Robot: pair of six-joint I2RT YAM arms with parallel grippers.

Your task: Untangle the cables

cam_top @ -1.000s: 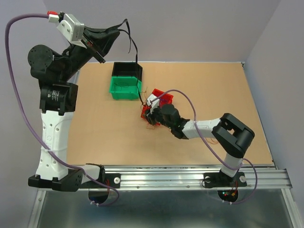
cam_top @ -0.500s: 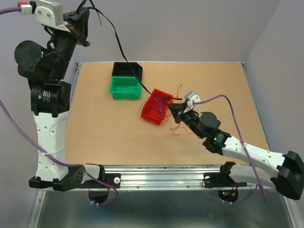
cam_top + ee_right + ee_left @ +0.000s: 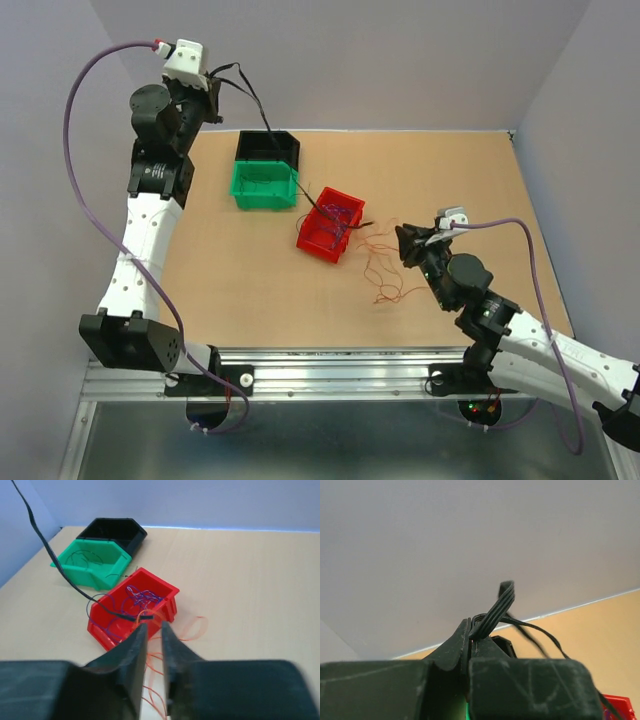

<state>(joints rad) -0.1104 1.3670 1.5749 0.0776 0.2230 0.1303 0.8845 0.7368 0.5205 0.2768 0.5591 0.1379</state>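
High at the back left, my left gripper (image 3: pixel 210 82) (image 3: pixel 470 630) is shut on a bundle of black cable (image 3: pixel 502 602). One black strand (image 3: pixel 283 160) (image 3: pixel 50 555) hangs slack from it down across the red bin (image 3: pixel 318 243) (image 3: pixel 107 630). Purple cables (image 3: pixel 338 215) (image 3: pixel 140 595) lie looped inside that bin. Orange cables (image 3: pixel 385 270) (image 3: pixel 192 627) sprawl on the table from the bin's right side toward my right gripper (image 3: pixel 405 240) (image 3: pixel 154 625). Its jaws stand a narrow gap apart above the orange loops, clamping nothing.
A green bin (image 3: pixel 264 186) (image 3: pixel 90 560) holding thin dark strands stands left of the red bin. A black bin (image 3: pixel 267 147) (image 3: pixel 115 530) sits right behind the green one. The back wall rises close behind the bins.
My right arm pulled back toward the near right, drawing orange cables out over the table; its jaws closed, then parted. The left arm swung about up high, still gripping the black cable.
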